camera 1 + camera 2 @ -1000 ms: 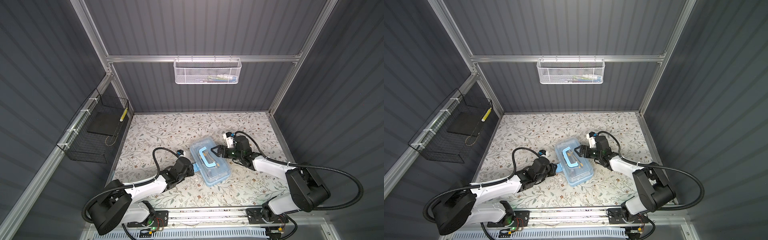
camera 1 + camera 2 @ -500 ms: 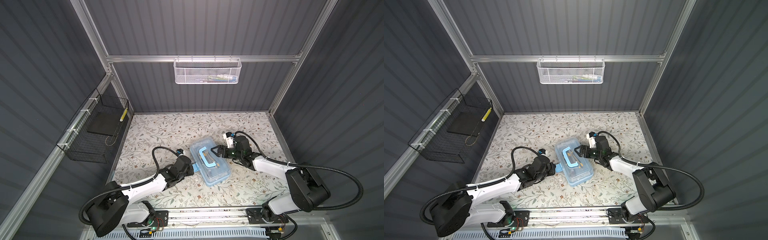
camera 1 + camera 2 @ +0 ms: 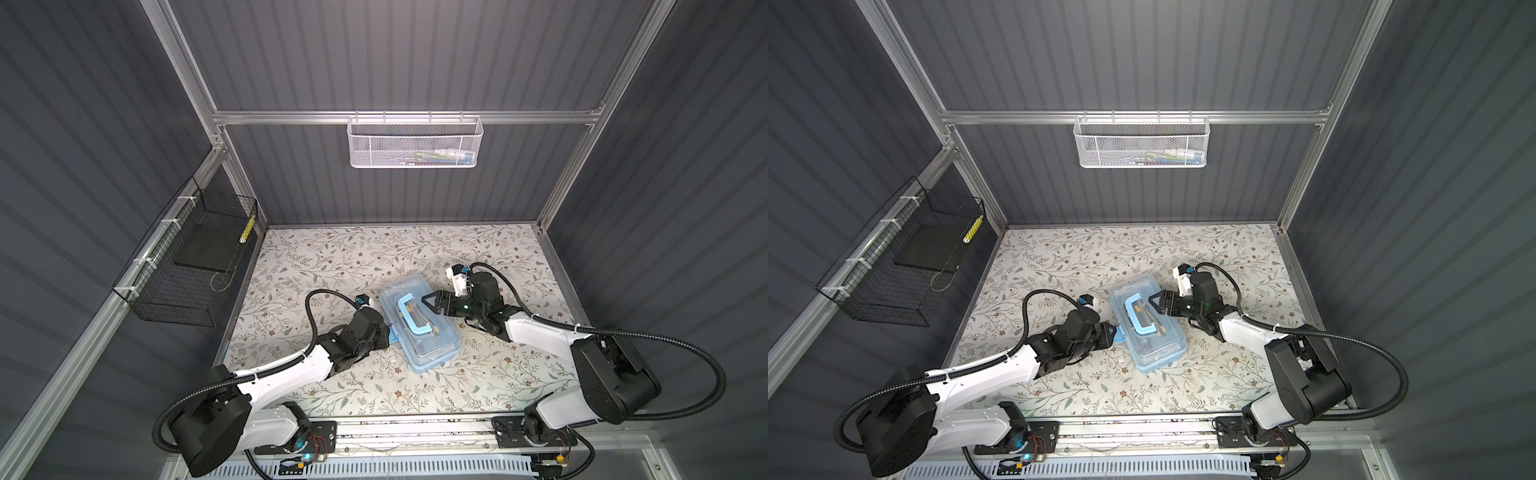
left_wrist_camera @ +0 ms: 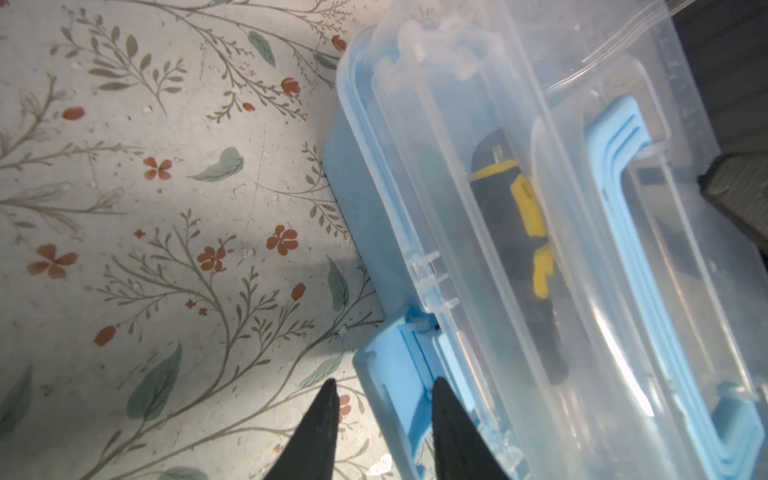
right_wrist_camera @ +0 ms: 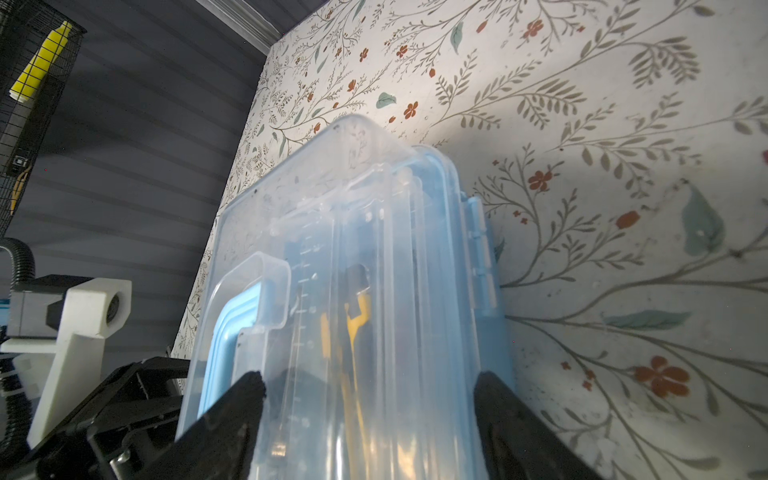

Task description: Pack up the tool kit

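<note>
Nearest the rail, the left gripper [image 4: 380, 392] lies low on the floral table [image 3: 332, 257], its two black fingers parted with the tool kit's blue latch tab [image 4: 395, 370] standing out between them. Whether either fingertip actually presses the tab is hard to tell from the wrist view — there seems to be a sliver of space on the outer side.

The tool kit [image 3: 419, 324] sits flat near the middle of the table, set at a slant, its clear lid [image 5: 332, 257] down over the light-blue base and the pale-blue handle [image 3: 409, 313] folded flat on top. Through the lid show black-and-yellow tools [image 4: 519, 249].

On the farther side of the box, the right gripper [image 3: 430, 301] reaches in over the lid beside the handle. Its fingers stand wide apart — in the right wrist view they straddle the clear lid's raised middle, though I cannot tell whether they touch it.

Farther off, a black wire basket [image 3: 195, 266] hangs on the left wall, and a white mesh basket [image 3: 415, 141] hangs from the rear rail.
</note>
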Tool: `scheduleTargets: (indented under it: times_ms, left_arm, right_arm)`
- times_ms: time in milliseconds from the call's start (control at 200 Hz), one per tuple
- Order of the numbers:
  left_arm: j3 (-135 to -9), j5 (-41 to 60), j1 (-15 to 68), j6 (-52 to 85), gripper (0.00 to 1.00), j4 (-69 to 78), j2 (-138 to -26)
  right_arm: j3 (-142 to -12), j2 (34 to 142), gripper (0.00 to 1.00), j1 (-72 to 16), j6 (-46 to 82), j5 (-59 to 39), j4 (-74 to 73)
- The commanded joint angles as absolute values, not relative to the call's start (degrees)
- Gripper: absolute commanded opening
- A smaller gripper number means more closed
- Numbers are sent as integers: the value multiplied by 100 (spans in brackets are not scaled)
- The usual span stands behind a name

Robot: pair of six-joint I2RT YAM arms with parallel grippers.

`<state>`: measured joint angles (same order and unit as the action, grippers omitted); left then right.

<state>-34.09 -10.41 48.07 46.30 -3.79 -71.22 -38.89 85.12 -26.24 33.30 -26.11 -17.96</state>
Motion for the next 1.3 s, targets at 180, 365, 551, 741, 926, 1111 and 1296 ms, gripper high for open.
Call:
scheduleTargets:
  times_ms: [180,365,551,741,926,1111,1296]
  left_arm:
    - [-3483,-1002,4811,4560,38,-532,-7333]
    - [-3512,-925,4764,4519,32,-274,-7439]
    - [-3647,-760,4755,4495,27,-179,-7631]
    - [-3694,-701,4761,4579,23,-229,-7726]
    - [-3948,-778,4743,4528,19,-697,-7734]
    - [-4352,-809,4740,4430,18,-1247,-7818]
    - [-4634,-834,4743,4368,18,-1716,-7892]
  right_arm:
    - [-3736,8637,80,-2752,3265,-2787,-1345]
    - [-3736,8632,80,-2751,3252,-2783,-1314]
    - [-3675,8535,80,-2756,3243,-2710,-1288]
    - [-3631,8503,80,-2753,3240,-2681,-1300]
    - [-3595,8480,80,-2751,3217,-2646,-1305]
    - [-3599,8506,80,-2753,3208,-2646,-1326]
    - [-3636,8576,80,-2758,3190,-2672,-1351]
